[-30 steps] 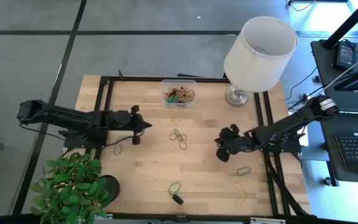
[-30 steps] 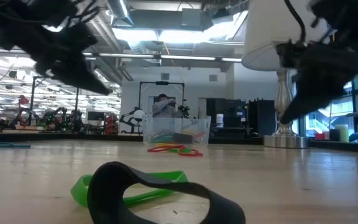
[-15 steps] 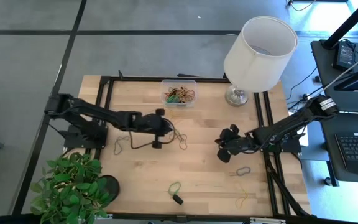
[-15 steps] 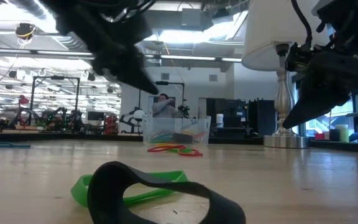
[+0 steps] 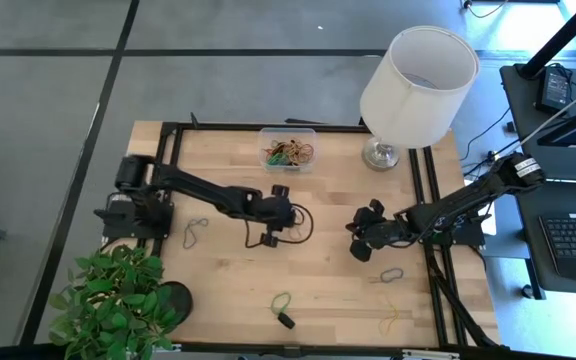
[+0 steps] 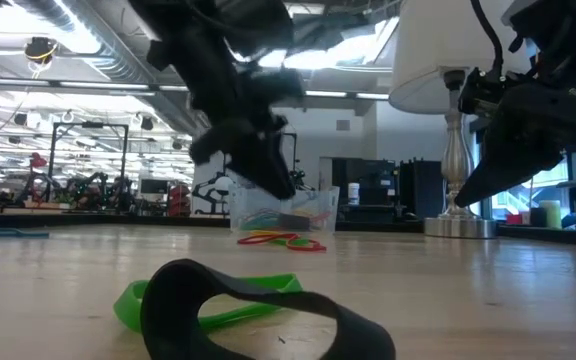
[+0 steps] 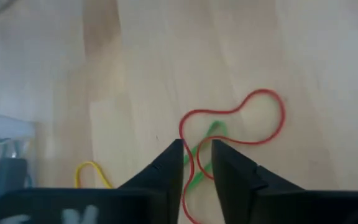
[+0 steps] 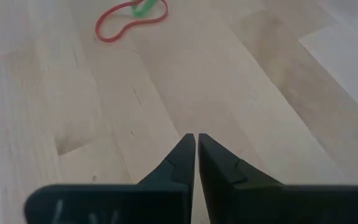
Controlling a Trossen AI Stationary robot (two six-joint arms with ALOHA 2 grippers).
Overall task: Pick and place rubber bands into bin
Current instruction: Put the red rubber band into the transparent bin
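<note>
While hovering over the red-and-green tangle of thin rubber bands point(image 7: 232, 127) mid-desk with left jaws slightly parted and right jaws nearly closed and empty, nearing the next pick, leaving several loops scattered, small clear plastic bin point(image 5: 288, 150) already holding some.

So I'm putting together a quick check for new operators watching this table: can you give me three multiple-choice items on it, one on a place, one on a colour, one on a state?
1. Where is the left gripper?
A. over the plant
B. over the red and green bands mid-table
C. inside the bin

2. What colour is the big loop ahead of its fingertips?
A. red
B. blue
C. white

3. How do the right gripper's fingers stand?
A. spread wide
B. clamped on a black block
C. nearly together, nothing between them

Answers: 1 B, the high view shows it mid-table over those bands; 2 A, the left wrist view shows a red loop; 3 C, the right wrist view shows only a sliver of gap.
</note>
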